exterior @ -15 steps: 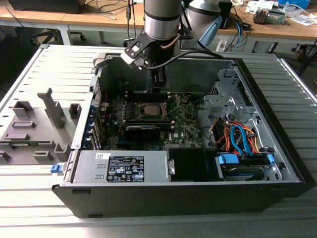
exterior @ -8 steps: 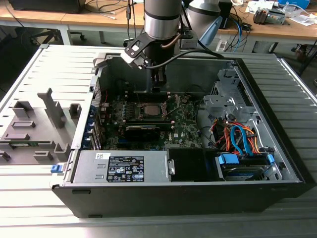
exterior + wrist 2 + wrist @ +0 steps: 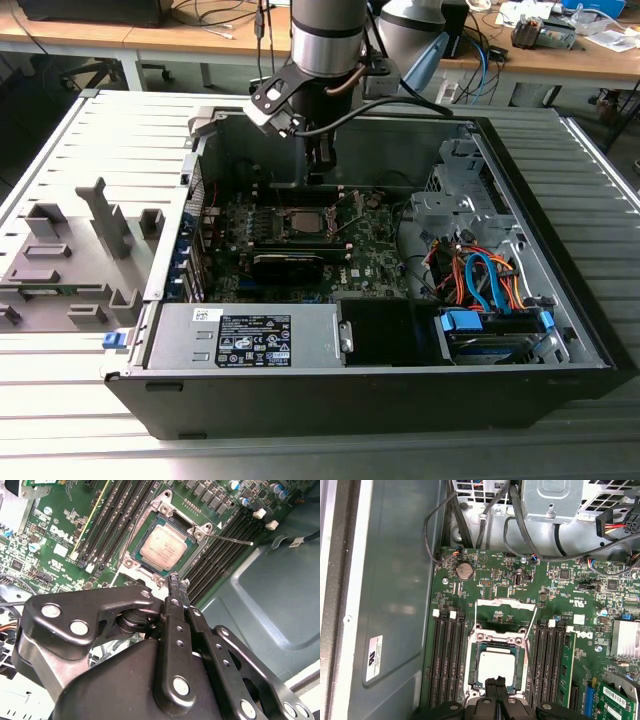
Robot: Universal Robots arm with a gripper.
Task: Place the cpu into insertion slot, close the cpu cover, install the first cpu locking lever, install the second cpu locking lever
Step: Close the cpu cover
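Sitting in its socket (image 3: 470,690), the cpu (image 3: 303,222) lies at the exterior view's centre, with the cpu cover (image 3: 506,604) swung open beside it. We find the hand (image 3: 178,581) hanging just above the chip's edge, fingertips pressed together, pinching nothing.

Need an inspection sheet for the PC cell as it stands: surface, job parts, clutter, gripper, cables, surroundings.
Surface: slatted grey table with the open computer case lying on it.
Job's things: cpu seated in the socket; cpu cover looks raised open; locking lever sticks out, unlatched.
Clutter: grey fixtures on the table, at the exterior view's left.
Grippers: gripper close over the socket's edge, fingers together, nothing held.
Cables: black leads at the board's edge; orange and blue cables by the drive bay.
Surroundings: wooden benches behind.
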